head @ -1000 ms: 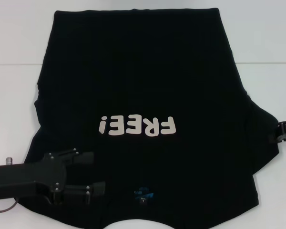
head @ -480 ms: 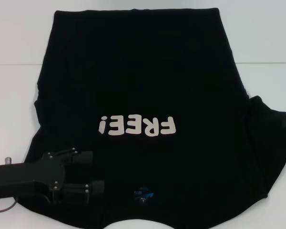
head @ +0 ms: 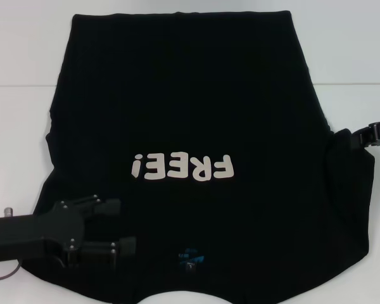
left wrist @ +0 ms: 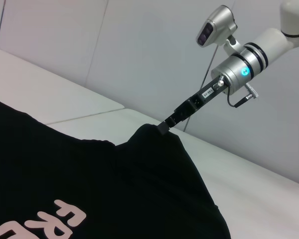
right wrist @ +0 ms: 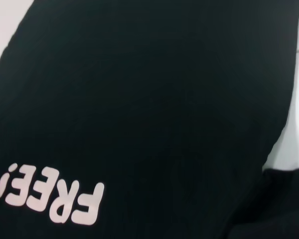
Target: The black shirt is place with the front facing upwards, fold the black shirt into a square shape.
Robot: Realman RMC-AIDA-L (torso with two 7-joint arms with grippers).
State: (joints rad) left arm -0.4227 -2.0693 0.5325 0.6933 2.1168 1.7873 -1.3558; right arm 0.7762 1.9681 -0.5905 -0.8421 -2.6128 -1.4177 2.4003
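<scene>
Right sleeve [head: 351, 183] lifted since earlier, pinched by my right gripper [left wrist: 164, 127].
Left gripper [head: 114, 227] open over black shirt [head: 183, 107]; sleeve fold underway, next carry inward.

Shirt [head: 190, 114] on table [head: 19, 57] (claws [head: 104, 227] at both sides).
</scene>
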